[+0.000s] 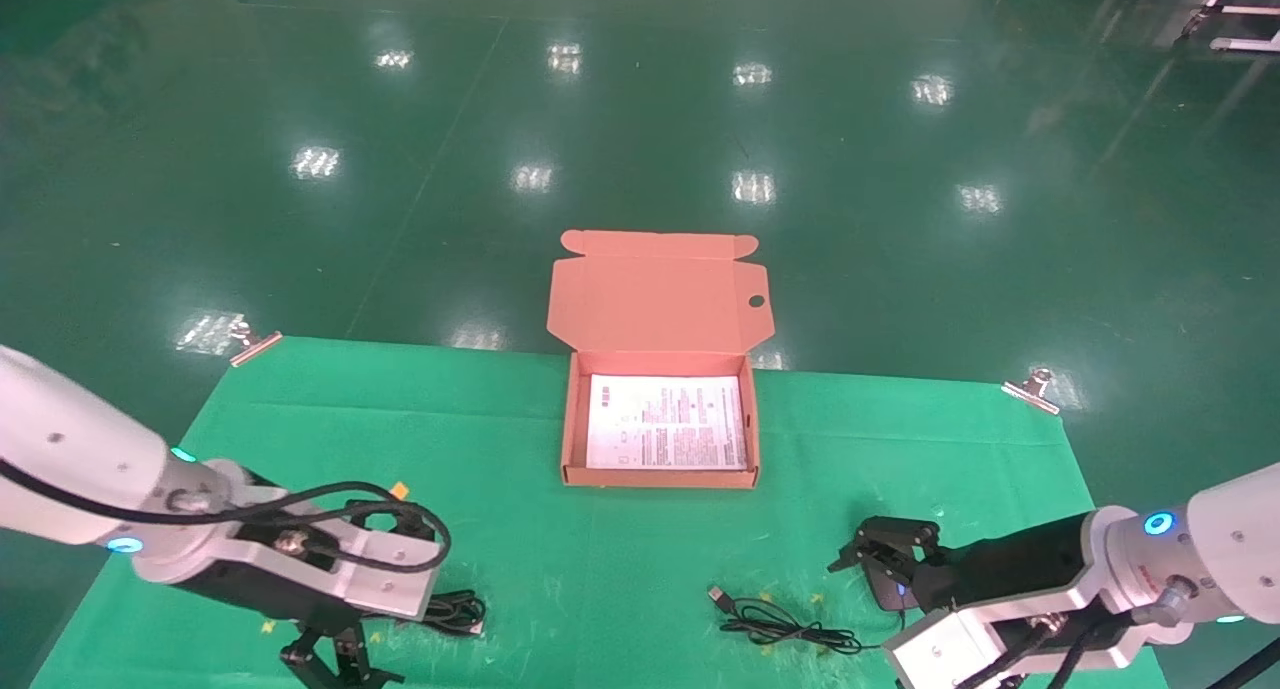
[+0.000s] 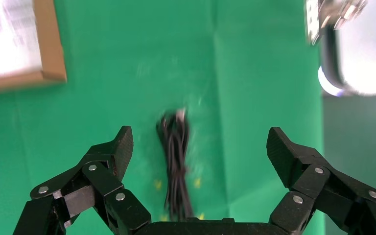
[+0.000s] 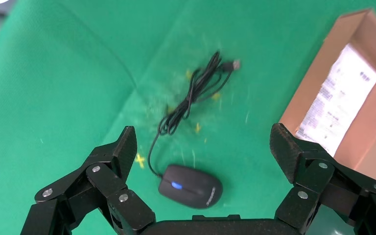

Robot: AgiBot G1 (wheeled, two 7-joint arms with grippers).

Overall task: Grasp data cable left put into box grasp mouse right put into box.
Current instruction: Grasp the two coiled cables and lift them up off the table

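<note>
Both end effectors, left (image 2: 199,147) and right (image 3: 203,144), gape wide.

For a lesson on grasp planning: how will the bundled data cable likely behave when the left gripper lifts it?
The data cable is thin looped strands, so it probably sags and may unravel. It looks light. The open left gripper is well above it, so it must lower before closing to catch it.
</note>
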